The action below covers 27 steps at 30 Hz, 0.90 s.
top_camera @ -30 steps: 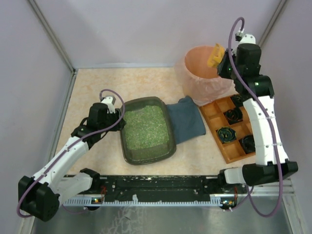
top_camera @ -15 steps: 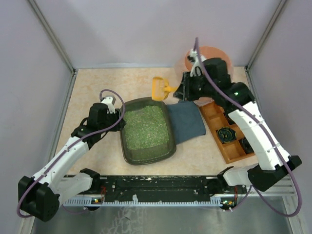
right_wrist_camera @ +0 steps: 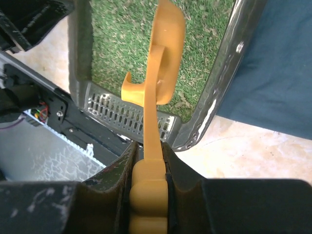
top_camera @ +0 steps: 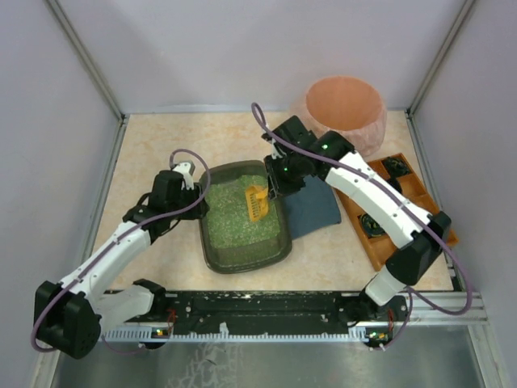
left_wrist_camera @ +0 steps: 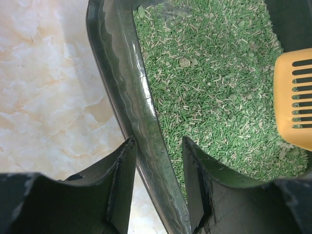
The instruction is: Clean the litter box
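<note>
The dark grey-brown litter box [top_camera: 281, 242] lies at the table's middle, filled with green litter [left_wrist_camera: 219, 73]. My left gripper [top_camera: 197, 197] sits at its left side, and in the left wrist view the gripper [left_wrist_camera: 157, 141] straddles the raised rim [left_wrist_camera: 129, 83], part open. My right gripper [top_camera: 275, 179] hangs over the box's far right part. It is shut on the handle of a yellow slotted scoop [top_camera: 256, 202]. In the right wrist view the gripper [right_wrist_camera: 148, 148] pinches that handle, and the scoop [right_wrist_camera: 163, 53] points down over the litter. The scoop's blade [left_wrist_camera: 295, 105] shows at the right edge of the left wrist view.
A blue cloth [top_camera: 311, 202] lies against the box's right side. Behind it stands a round pink-lined bin [top_camera: 343, 109]. An orange compartmented tray [top_camera: 396, 218] with dark round parts sits at the right. Grey walls enclose the table.
My right arm has swung left and down from the pink bin, carrying the yellow scoop to just over the litter. The left gripper has stayed on the box's rim.
</note>
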### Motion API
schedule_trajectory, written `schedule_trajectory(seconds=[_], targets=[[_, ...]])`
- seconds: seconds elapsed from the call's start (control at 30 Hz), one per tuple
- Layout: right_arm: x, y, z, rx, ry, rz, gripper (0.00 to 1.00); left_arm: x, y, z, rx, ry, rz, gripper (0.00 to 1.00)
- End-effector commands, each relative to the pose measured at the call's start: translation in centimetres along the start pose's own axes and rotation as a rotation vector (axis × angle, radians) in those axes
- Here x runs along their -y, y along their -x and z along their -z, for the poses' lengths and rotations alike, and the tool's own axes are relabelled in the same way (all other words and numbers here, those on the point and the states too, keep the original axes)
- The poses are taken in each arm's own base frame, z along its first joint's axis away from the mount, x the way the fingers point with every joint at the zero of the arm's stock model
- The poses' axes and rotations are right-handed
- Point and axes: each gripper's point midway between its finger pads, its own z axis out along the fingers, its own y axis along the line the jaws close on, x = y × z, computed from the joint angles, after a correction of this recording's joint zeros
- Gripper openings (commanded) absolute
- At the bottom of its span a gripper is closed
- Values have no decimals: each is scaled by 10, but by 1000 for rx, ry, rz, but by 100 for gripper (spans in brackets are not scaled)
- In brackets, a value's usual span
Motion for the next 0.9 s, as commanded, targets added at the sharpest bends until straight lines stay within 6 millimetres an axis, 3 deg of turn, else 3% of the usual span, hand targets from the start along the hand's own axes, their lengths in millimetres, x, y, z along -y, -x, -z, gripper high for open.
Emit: schedule_trajectory(seconds=[0.0, 0.37, 0.87], targets=[[4, 0, -3, -24, -85, -11, 0, 6, 2, -1, -17, -20, -3, 48], [22, -22, -34, -114, -157, -63, 0, 9, -9, -9, -81, -36, -13, 46], [18, -51, -73, -107, 114, -261, 0, 15, -23, -18, -163, -73, -11, 45]])
